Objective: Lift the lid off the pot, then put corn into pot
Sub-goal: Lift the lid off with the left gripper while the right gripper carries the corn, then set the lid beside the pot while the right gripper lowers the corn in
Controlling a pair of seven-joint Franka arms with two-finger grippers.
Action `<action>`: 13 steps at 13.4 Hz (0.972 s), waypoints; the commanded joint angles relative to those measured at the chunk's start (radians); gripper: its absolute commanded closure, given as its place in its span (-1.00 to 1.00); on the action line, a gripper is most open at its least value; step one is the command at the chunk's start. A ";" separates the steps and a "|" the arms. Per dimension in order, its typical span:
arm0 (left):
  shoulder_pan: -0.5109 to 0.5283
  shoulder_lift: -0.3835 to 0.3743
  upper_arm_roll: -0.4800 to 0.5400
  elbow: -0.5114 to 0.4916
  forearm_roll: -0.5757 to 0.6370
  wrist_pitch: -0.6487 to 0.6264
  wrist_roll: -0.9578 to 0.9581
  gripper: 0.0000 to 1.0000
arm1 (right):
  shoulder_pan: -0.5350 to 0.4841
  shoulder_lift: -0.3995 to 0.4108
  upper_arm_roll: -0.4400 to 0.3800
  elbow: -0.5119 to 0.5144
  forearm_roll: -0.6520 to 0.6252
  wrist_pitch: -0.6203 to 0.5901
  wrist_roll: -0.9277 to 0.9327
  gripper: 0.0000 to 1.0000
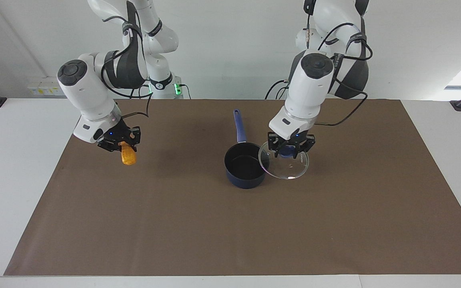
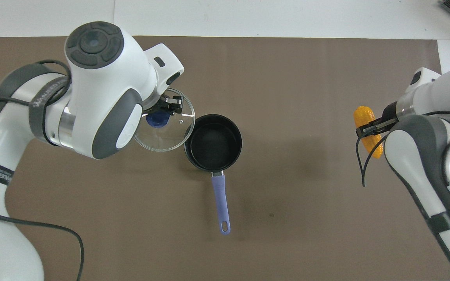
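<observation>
1. Navy saucepan (image 1: 245,165) sitting uncovered about mid-mat, black inside bare, long blue handle (image 1: 239,126) pointing back toward the robots.
2. Glass lid (image 1: 288,165) off the pan and up in the air, tilted, hanging over the mat right beside the pan toward the left arm's end; in both views its metal rim overlaps the pan's rim a bit, can't tell if actually touching.
3. Left gripper (image 1: 290,149) clamped on the lid's blue knob (image 2: 158,119) from above, fingers pinched in on either side of it.
4. Orange-yellow corn cob (image 1: 128,155) also airborne, well apart from the pan, over the brown mat (image 1: 230,240) near the right arm's end of the table.
5. Right gripper (image 1: 121,144) clenched around the cob near its middle, the cob sticking out on both sides of the fingers, roughly level.
6. Both arms bent in over the table, each holding its own thing, nothing lying in the pan.
</observation>
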 commanded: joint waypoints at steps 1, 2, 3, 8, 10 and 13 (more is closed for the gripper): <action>0.084 -0.028 -0.010 -0.040 -0.005 -0.014 0.155 1.00 | 0.021 0.007 0.082 0.019 -0.002 -0.015 0.173 1.00; 0.128 -0.034 -0.010 -0.059 -0.006 -0.008 0.224 1.00 | 0.071 0.009 0.082 0.022 -0.002 -0.004 0.254 1.00; 0.165 -0.042 -0.010 -0.080 -0.008 -0.003 0.300 1.00 | 0.133 0.018 0.082 0.041 -0.002 -0.001 0.340 1.00; 0.349 -0.088 -0.010 -0.183 -0.009 0.038 0.609 1.00 | 0.320 0.085 0.084 0.062 0.001 0.077 0.587 1.00; 0.406 -0.134 -0.010 -0.275 -0.009 0.090 0.692 1.00 | 0.348 0.145 0.084 0.160 0.010 0.083 0.672 1.00; 0.466 -0.194 -0.007 -0.410 -0.009 0.174 0.778 1.00 | 0.437 0.242 0.084 0.235 0.006 0.109 0.813 1.00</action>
